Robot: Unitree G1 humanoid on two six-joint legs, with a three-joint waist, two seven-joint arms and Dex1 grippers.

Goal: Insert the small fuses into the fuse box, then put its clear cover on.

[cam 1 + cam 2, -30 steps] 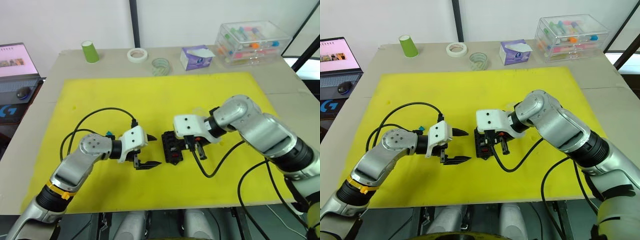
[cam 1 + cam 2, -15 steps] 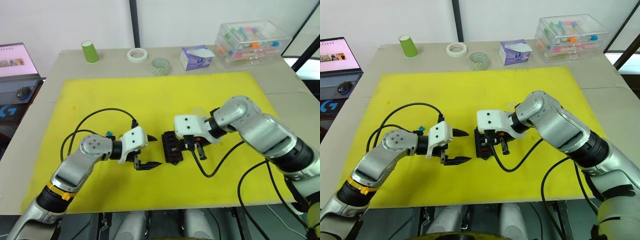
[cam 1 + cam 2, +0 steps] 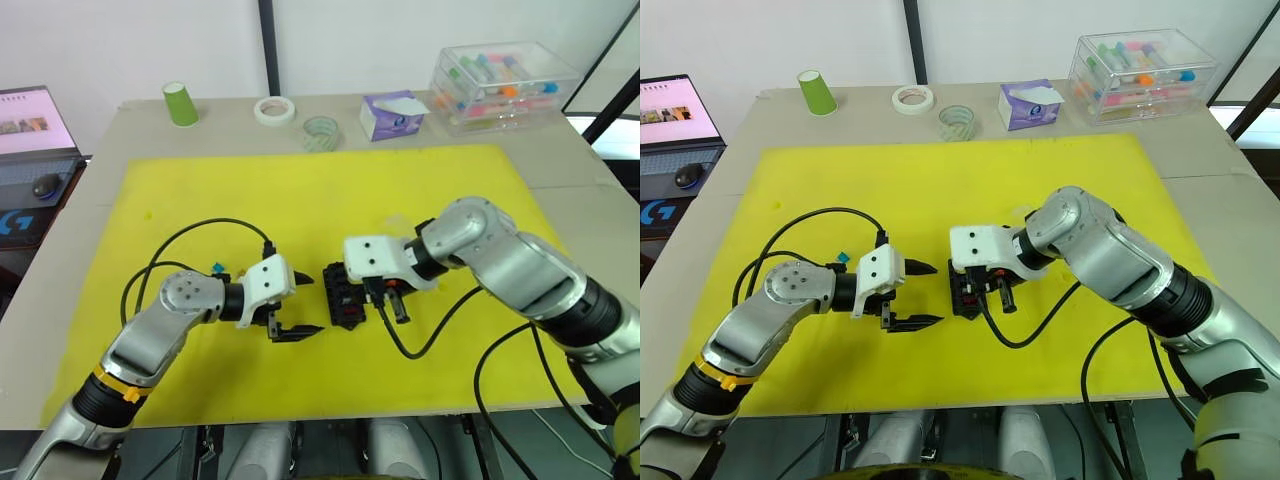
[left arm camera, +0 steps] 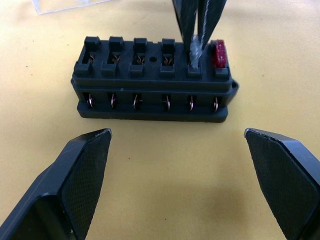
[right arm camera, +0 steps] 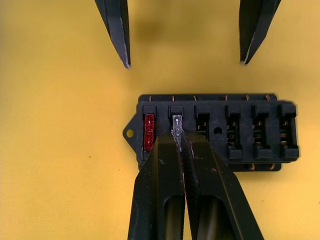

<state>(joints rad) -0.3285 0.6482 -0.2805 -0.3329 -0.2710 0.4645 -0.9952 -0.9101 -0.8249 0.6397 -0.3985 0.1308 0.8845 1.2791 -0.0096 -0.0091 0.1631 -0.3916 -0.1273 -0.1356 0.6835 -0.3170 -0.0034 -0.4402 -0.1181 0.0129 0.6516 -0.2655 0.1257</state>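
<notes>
Along the far edge of the table (image 3: 90, 180), beyond the yellow mat (image 3: 330, 200), stand a green paper cup (image 3: 180, 103), a white tape roll (image 3: 274, 109), a clear tape roll (image 3: 320, 131), a purple tissue box (image 3: 393, 114) and a clear storage box (image 3: 503, 84) of colourful items; a laptop (image 3: 30, 125) with a mouse (image 3: 45, 184) sits off the table's left side. None of these lies near the work. The fuse box (image 4: 152, 85) rests on the mat between the two grippers, and a corner of the clear cover (image 4: 67, 5) lies on the mat just beyond it. The box has six slots in a row: one end slot holds a red fuse (image 5: 149, 132), the slot beside it is receiving a grey/clear fuse (image 5: 177, 125), and the other four stand empty. The right gripper (image 5: 181, 145) is closed on that grey/clear fuse, pinching it from above with its tips at the slot. The left gripper (image 3: 298, 303) rests just beside the box with its two fingers (image 4: 85, 165) spread wide, holding nothing and apart from the box. Black cables (image 3: 180, 245) loop over the mat beside each wrist.
</notes>
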